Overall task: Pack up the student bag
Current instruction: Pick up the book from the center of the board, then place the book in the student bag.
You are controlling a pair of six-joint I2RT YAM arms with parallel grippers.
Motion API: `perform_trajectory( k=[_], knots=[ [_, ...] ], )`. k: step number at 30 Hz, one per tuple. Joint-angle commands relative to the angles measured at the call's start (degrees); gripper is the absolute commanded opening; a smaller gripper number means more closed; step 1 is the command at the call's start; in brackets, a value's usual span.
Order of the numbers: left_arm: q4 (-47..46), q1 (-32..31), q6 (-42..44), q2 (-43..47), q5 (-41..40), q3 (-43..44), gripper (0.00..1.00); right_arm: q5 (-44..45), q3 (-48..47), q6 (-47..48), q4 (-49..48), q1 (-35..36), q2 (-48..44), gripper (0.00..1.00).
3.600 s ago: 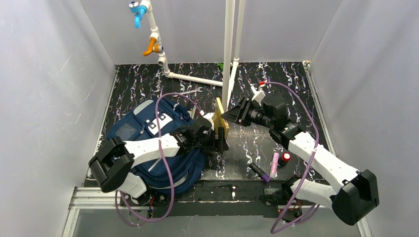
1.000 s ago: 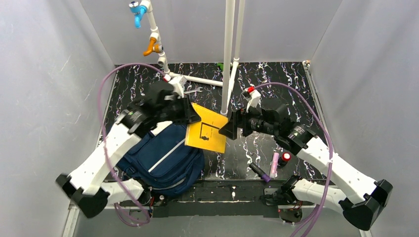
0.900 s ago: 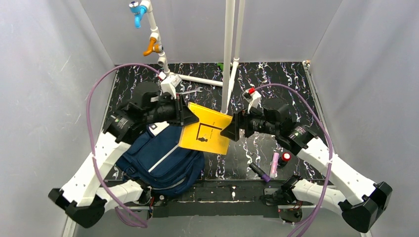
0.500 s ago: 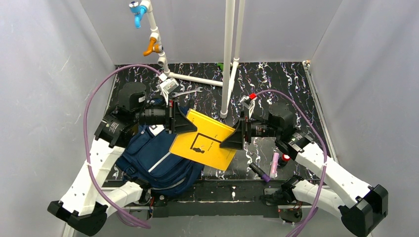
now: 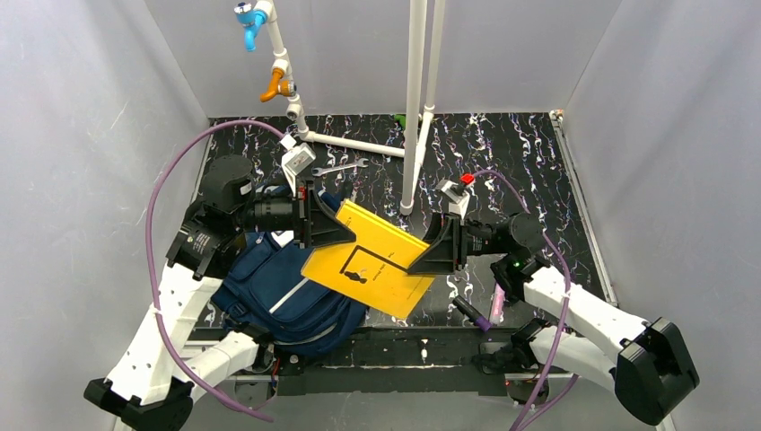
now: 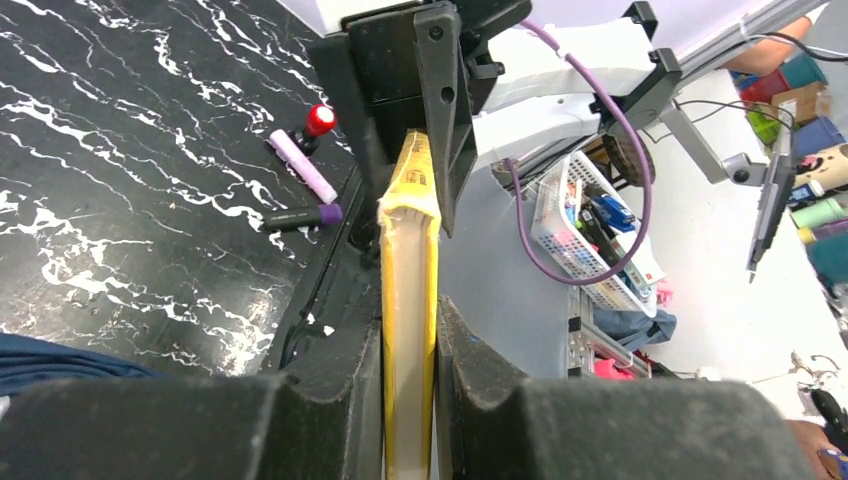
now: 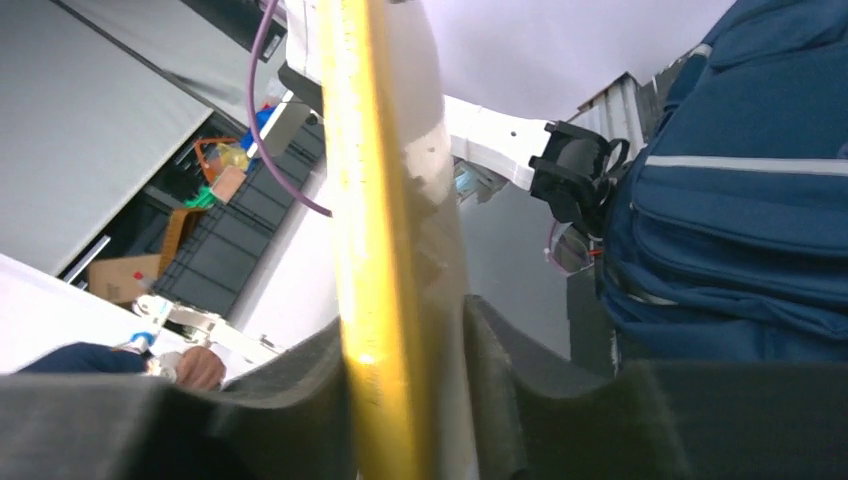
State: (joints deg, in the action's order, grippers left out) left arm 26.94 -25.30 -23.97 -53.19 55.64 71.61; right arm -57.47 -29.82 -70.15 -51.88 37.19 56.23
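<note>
Overhead, navy student bag with a thin pale stripe and front pockets, lying at the near left of the table, left gripper and right gripper each clamped on an end of a yellow book partly above it, left wrist, both fingers pressed to the book's edge, bag a blue sliver at lower left, right wrist, book squeezed between the fingers, bag's navy pockets and grey stripe at right.

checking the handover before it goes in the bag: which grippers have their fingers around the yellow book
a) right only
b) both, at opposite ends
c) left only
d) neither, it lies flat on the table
B: the left gripper has its fingers around one end of the yellow book and the right gripper around the opposite end, with the book off the table and partly over the student bag.
</note>
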Motion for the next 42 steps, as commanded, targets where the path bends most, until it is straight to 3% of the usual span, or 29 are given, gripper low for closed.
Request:
perform_trajectory(
  k=[1, 2, 3, 4, 5, 7, 8, 12, 15, 19, 23, 27, 33, 34, 37, 40, 42],
  knots=[
    [2.68, 0.34, 1.98, 0.07, -6.97, 2.74, 0.00, -0.73, -1.13, -0.35, -5.20, 0.61, -1.53, 0.35],
    [5.73, 0.36, 2.89, -0.15, -12.69, 3.76, 0.09, -0.22, -2.19, 4.13, 0.79, 0.60, -2.19, 0.21],
    [9.85, 0.35, 3.59, -0.57, -19.33, 4.85, 0.35, 1.14, -3.46, 9.82, 9.32, 0.59, -3.02, 0.02],
    [14.45, 0.35, 3.68, -1.11, -28.14, 5.93, 0.60, 3.22, -5.60, 16.52, 19.56, 0.53, -3.86, 0.01],
    [19.20, 0.34, 2.86, -1.78, -37.59, 7.07, 0.76, 8.53, -8.27, 23.72, 30.82, 0.41, -4.55, 0.01],
    [28.37, 0.34, 0.44, -4.11, -50.95, 8.49, 0.85, 20.23, -13.29, 34.89, 51.75, 0.25, -5.38, 0.01],
    [31.14, 0.34, 0.07, -4.82, -53.10, 8.03, 0.86, 26.60, -15.16, 37.53, 60.50, 0.25, -5.61, 0.01],
    [31.51, -3.39, -5.45, -4.14, -51.77, 0.28, 0.77, 48.75, -21.96, 42.54, 78.78, 0.25, -6.58, 0.01],
    [31.14, -16.89, -9.47, -5.38, -61.40, -3.41, 0.77, 61.30, -26.26, 43.42, 87.66, 0.25, -8.26, 0.01],
    [32.54, -31.69, -14.28, -14.14, -72.62, -3.92, 0.74, 66.68, -30.54, 44.55, 94.40, 0.25, -10.70, 0.01],
    [33.42, -37.52, -14.85, -24.86, -78.89, -2.43, 0.70, 65.16, -30.35, 43.58, 95.93, 0.25, -13.51, 0.01],
    [31.74, -38.12, -13.79, -30.79, -81.28, -2.66, 0.66, 61.04, -27.78, 40.24, 96.57, 0.25, -15.98, 0.01],
    [30.65, -38.08, -11.63, -36.59, -82.70, -5.14, 0.53, 50.42, -20.24, 36.64, 95.40, 0.25, -19.22, 0.01],
    [31.04, -38.07, -11.38, -37.31, -82.89, -5.20, 0.48, 49.64, -19.54, 36.58, 95.67, 0.25, -19.37, 0.01],
    [33.32, -38.07, -11.37, -37.33, -84.31, -4.32, 0.20, 47.53, -18.66, 37.30, 95.95, 0.25, -19.16, 0.01],
    [34.32, -38.07, -11.28, -32.40, -86.34, -2.95, 0.00, 42.26, -19.02, 38.92, 95.50, 0.25, -16.77, 0.01],
    [35.76, -38.07, -11.41, -28.70, -88.89, -1.17, 0.00, 36.66, -18.23, 38.48, 93.78, 0.25, -14.30, 0.01]
  ],
)
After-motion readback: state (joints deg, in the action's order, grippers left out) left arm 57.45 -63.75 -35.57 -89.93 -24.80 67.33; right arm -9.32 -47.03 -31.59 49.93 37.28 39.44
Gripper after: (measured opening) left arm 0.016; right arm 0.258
